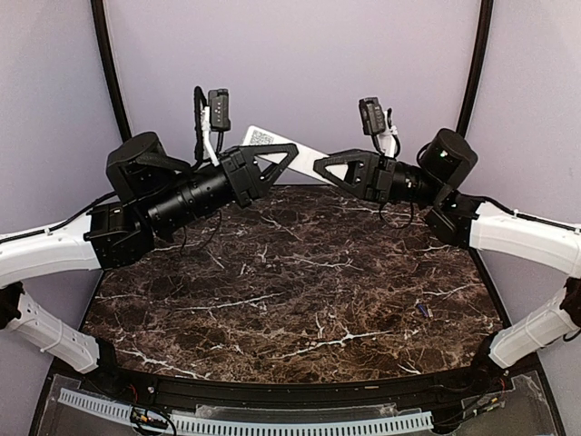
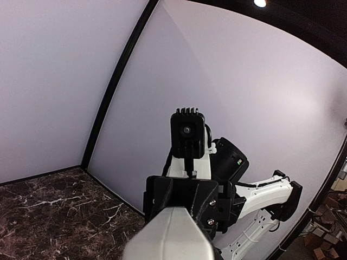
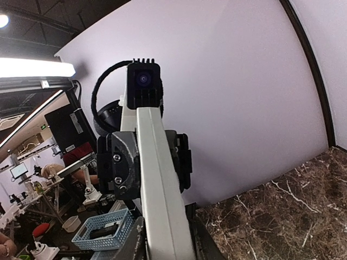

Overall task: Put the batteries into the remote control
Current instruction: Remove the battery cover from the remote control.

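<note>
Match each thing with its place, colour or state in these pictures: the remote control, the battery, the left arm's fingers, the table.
Things:
1. remote control
2. battery
3. left fingers
4. table

Place, colour or state:
A. lying on the marble, towards the right side
B. dark brown with white veins
C. white, raised in the air above the table
D. shut on the remote's labelled end

Pairs: 1-C, 2-A, 3-D, 4-B
</note>
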### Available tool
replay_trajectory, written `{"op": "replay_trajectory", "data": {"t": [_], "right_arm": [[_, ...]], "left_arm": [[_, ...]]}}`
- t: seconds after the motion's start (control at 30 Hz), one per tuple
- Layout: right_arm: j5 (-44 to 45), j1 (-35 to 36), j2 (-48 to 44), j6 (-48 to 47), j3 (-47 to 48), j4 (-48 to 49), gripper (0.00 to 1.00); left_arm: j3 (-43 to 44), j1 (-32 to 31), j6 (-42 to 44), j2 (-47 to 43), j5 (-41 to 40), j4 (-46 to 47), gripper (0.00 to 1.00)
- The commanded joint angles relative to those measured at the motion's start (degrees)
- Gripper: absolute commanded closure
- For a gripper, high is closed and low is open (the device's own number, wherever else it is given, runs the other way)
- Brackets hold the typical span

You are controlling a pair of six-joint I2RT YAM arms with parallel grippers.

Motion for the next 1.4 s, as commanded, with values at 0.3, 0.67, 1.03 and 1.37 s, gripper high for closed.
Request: {"op": "replay_trajectory", "data": {"t": [0.3,0.67,1.03,1.37], "right_arm": [[-1.46,-0.26,-4.11,-11.58,1.22,-12.99,0.84],[3.51,-0.30,-8.16,-16.03,2.57,-21.71,0.40],[6.65,-0.31,-6.79,-6.90,2.94,-16.73,0.01],[5.35,0.53,-2.02,-3.60,5.55,-10.44,0.20]], "left_arm": [[-1.27,-0.08,1.18,-3.02,1.15,2.04,1.00],[-2.10,-0.08,1.86,-3.50,-0.28,2.03,1.00],[-2.39,-0.08,2.45,-2.83,0.10,2.81,1.00],[-2.30,-0.08,1.17,-1.64,1.14,4.10,1.00]]}}
